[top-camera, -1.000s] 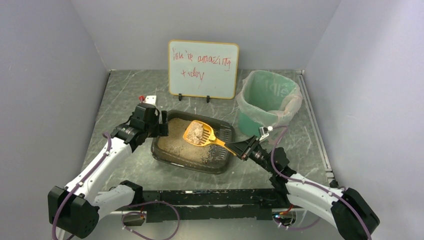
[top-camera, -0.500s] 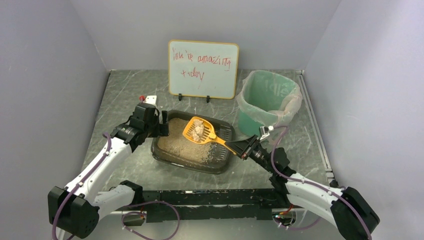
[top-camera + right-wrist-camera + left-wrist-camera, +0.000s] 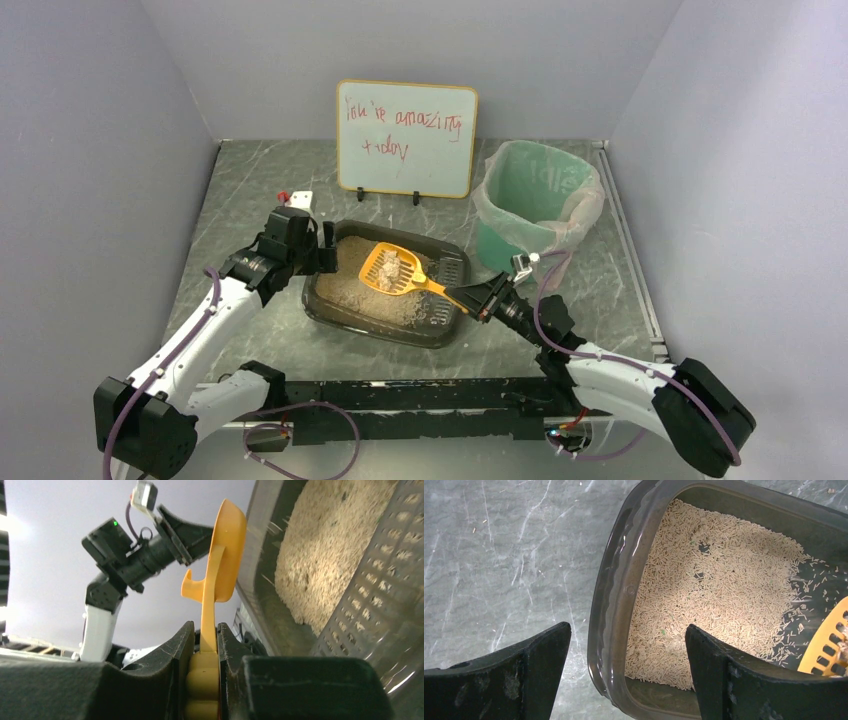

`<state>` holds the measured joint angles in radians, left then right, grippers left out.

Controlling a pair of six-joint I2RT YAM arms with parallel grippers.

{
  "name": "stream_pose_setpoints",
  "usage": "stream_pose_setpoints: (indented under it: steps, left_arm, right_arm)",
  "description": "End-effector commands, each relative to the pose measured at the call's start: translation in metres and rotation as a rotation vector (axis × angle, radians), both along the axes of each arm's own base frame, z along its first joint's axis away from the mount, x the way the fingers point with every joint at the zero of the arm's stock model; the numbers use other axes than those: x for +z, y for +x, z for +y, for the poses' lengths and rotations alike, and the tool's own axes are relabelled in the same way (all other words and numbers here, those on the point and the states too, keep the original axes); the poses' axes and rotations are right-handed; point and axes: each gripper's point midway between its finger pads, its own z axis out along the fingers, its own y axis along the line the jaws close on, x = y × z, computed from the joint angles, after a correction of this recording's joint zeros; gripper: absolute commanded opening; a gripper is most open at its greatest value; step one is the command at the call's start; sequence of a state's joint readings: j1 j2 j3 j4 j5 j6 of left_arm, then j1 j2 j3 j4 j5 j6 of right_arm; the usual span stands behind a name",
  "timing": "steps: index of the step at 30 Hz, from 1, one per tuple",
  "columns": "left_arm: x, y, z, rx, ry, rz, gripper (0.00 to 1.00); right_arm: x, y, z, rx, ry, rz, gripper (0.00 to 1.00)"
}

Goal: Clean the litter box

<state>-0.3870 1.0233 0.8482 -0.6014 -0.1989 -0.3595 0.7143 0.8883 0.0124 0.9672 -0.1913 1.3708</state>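
Litter box (image 3: 380, 331) wall sits below the left gripper's (image 3: 626, 635) spread jaws. The right gripper (image 3: 204, 630) pinches the orange scoop (image 3: 390, 268), apparently carrying clumps just ahead.

The orange scoop (image 3: 831, 645) runs off the left wrist view's right edge, the litter box (image 3: 614, 605) off its top and bottom. Seen edge-on from the right wrist, the scoop's load is hidden.

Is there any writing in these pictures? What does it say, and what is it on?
"You're amazing today": red handwriting on the whiteboard at the back.
Faint marks inside the green bin, behind its liner: too blurred to read.
No other text visible.
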Motion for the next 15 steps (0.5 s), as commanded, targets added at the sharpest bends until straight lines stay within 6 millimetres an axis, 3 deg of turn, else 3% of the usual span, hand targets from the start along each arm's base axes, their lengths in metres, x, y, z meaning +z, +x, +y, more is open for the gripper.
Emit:
stream_pose_setpoints:
  steps: [1, 4, 5, 7, 11, 13, 15]
  left_arm:
    - [0.007, 0.001, -0.001, -0.009, -0.013, -0.032, 0.90]
    - [0.012, 0.004, -0.003, -0.019, -0.023, -0.057, 0.90]
    - [0.012, 0.005, -0.002, -0.015, -0.020, -0.058, 0.90]
    - [0.007, 0.002, -0.002, -0.013, -0.015, -0.030, 0.89]
    - [0.012, 0.004, -0.003, -0.021, -0.026, -0.059, 0.90]
    - [0.010, 0.003, -0.002, -0.016, -0.020, -0.048, 0.90]
    - [0.008, 0.001, -0.003, -0.022, -0.023, -0.035, 0.90]
  right_arm:
    - [-0.001, 0.006, -0.022, -0.080, 0.055, 0.001, 0.00]
    - [0.023, -0.007, 0.006, 0.015, 0.030, -0.083, 0.00]
    - [0.023, -0.009, 0.004, 0.020, 0.038, -0.082, 0.00]
    - [0.002, 0.005, -0.020, -0.085, 0.041, -0.008, 0.00]
    - [0.020, -0.005, 0.002, 0.017, 0.023, -0.071, 0.00]
    - [0.008, 0.004, -0.015, -0.056, 0.042, -0.025, 0.00]
    - [0.006, 0.002, -0.012, -0.051, 0.015, -0.034, 0.00]
